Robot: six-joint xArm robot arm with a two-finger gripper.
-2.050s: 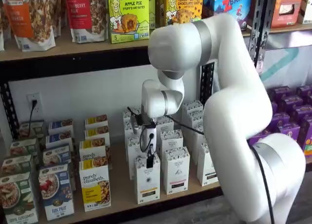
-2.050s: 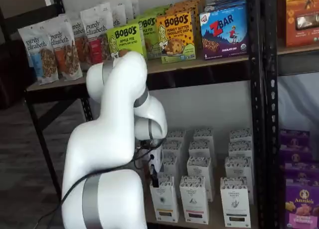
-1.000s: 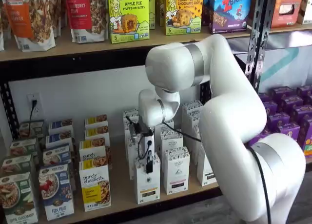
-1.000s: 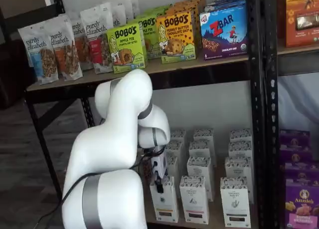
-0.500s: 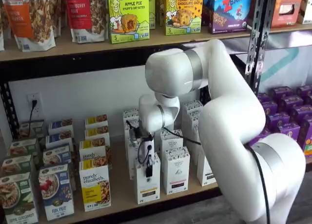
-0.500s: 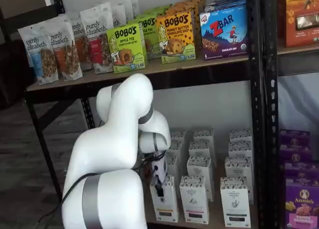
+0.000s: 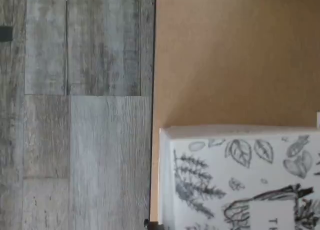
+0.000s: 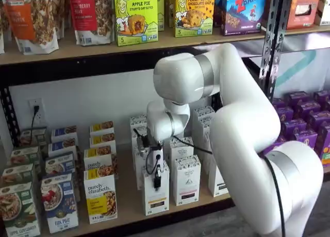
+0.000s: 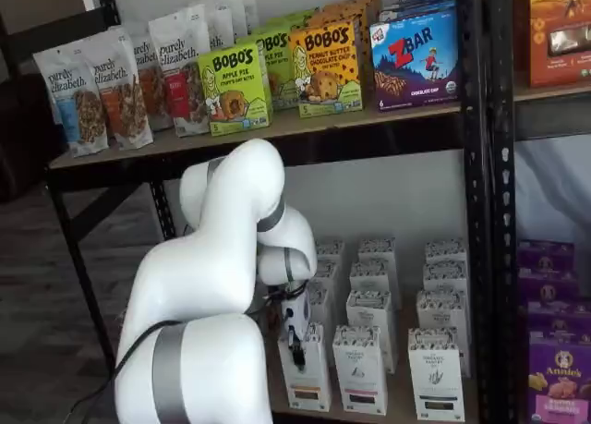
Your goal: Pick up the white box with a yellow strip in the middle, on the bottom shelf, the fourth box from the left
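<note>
Gripper (image 8: 157, 184) over white box (image 8: 155, 198) at shelf edge (image 8: 170, 212), finger spread unclear.

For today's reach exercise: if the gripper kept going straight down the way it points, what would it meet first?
Most likely the white box: the gripper hangs fingers-down at its patterned top. Whether they already touch is unclear.

Two Bobo's boxes (image 8: 135, 16), one Zbar box (image 8: 243, 9), front-facing.
</note>
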